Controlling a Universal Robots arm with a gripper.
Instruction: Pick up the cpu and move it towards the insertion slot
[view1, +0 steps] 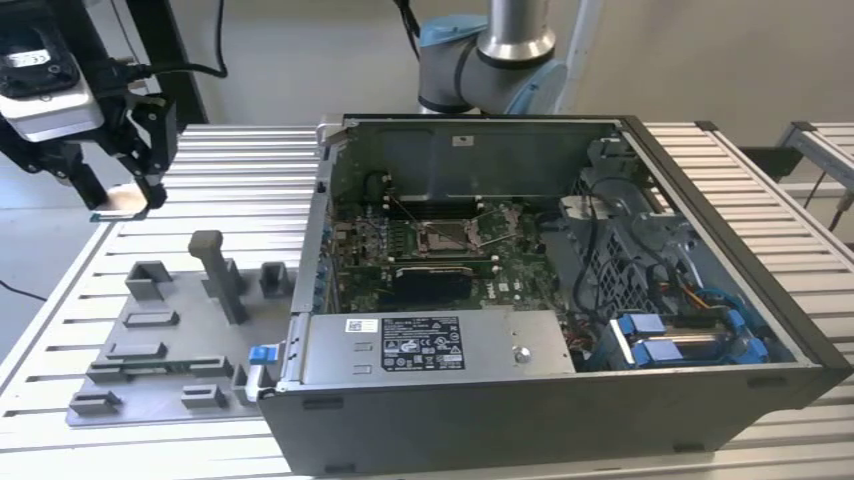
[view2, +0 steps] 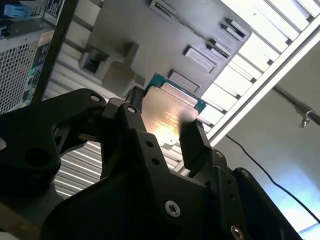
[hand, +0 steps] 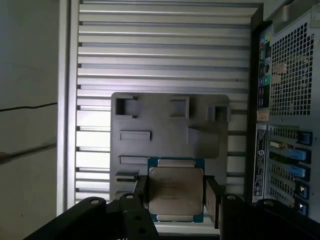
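Fingers on cpu, both wrist views; insertion slot, exterior view

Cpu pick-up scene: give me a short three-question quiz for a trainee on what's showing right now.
1. True or false: the gripper is shut on the cpu.
2. The insertion slot sits: A) in the gripper, B) inside the open computer case, C) on the cpu.
3. In the exterior view, on which side of the computer case is the gripper?
Key: 1 true; 2 B; 3 the exterior view's left.
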